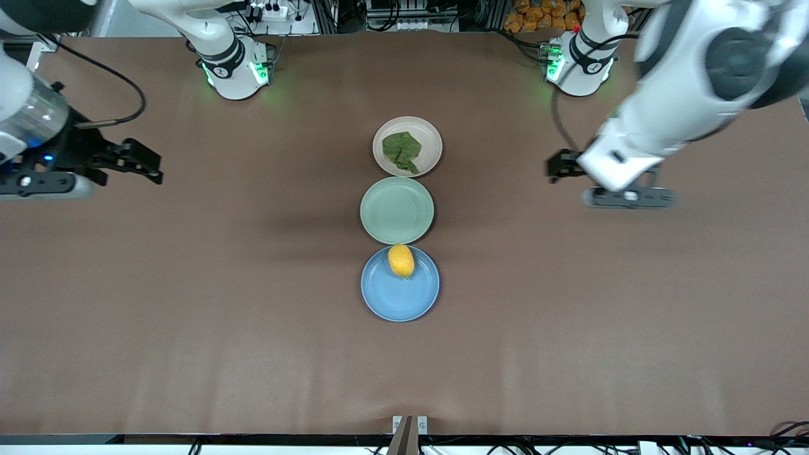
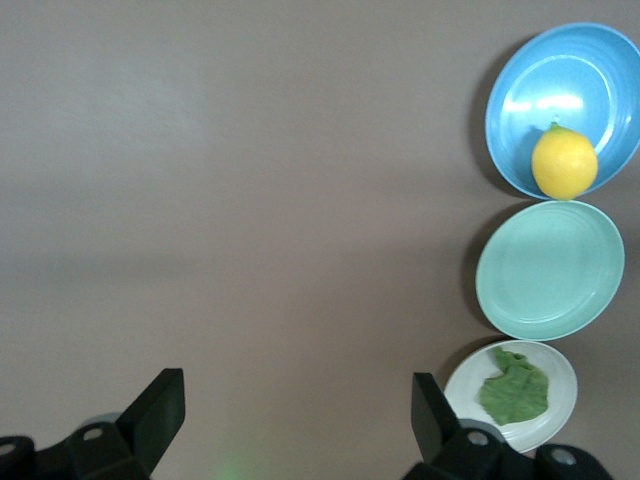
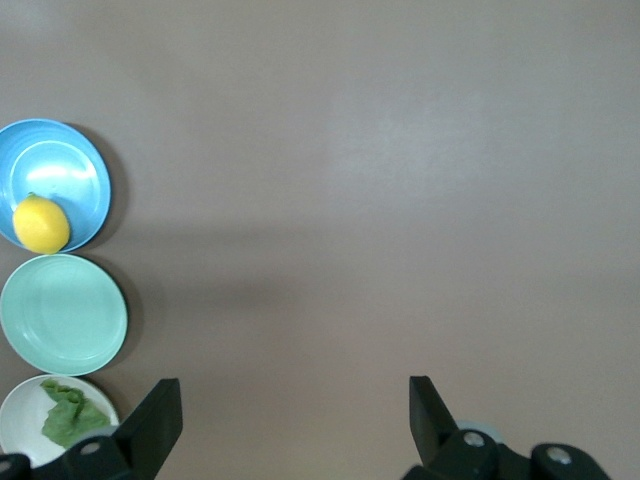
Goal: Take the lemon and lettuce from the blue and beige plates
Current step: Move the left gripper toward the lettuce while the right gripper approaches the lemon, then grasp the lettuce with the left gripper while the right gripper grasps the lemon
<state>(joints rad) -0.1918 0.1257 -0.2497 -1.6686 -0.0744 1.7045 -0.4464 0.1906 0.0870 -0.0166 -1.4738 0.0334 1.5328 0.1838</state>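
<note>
A yellow lemon (image 1: 401, 260) lies on the blue plate (image 1: 398, 300), at the plate's edge toward the green plate. A green lettuce leaf (image 1: 402, 150) lies on the beige plate (image 1: 431, 136). My left gripper (image 1: 559, 167) is open and empty over bare table toward the left arm's end. My right gripper (image 1: 148, 165) is open and empty over bare table toward the right arm's end. The left wrist view shows its gripper (image 2: 298, 410), the lemon (image 2: 564, 163) and the lettuce (image 2: 515, 392). The right wrist view shows its gripper (image 3: 295, 405), the lemon (image 3: 41, 223) and the lettuce (image 3: 68, 415).
An empty green plate (image 1: 397, 212) sits between the blue and beige plates. The three plates form a column at the table's middle, the blue one nearest the front camera. Brown table surface lies on both sides of them.
</note>
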